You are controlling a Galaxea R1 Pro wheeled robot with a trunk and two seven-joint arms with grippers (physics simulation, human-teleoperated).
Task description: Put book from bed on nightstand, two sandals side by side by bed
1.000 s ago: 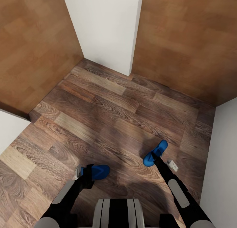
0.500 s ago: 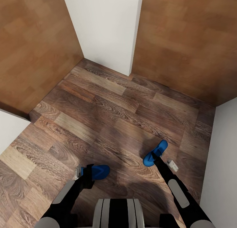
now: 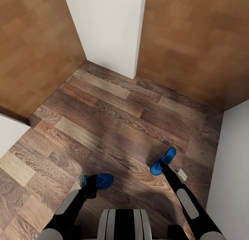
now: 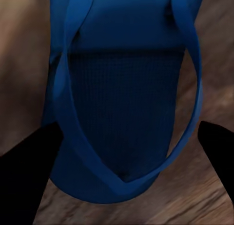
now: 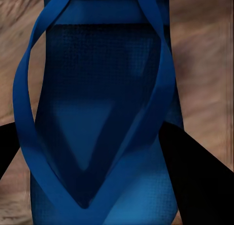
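Two bright blue sandals hang over the wood-plank floor, one in each gripper. In the head view my left gripper (image 3: 90,183) is shut on the left sandal (image 3: 104,180), and my right gripper (image 3: 162,168) is shut on the right sandal (image 3: 164,161). Up close, the left sandal (image 4: 124,88) lies strap-side up between the dark fingers (image 4: 29,154) of my left gripper (image 4: 129,132). The right sandal (image 5: 97,103) sits the same way in my right gripper (image 5: 92,140). The bed, the book and the nightstand are out of view.
Brown wooden doors stand at the left (image 3: 34,53) and at the back right (image 3: 193,42), with a white wall corner (image 3: 107,28) between them. A white wall (image 3: 233,170) runs along the right, and a white edge (image 3: 8,136) juts in at the left. Open floor (image 3: 121,112) lies ahead.
The whole view has shifted slightly, with walls and floor sliding left and up, so the camera has moved. Both sandals stay in the grippers as before.
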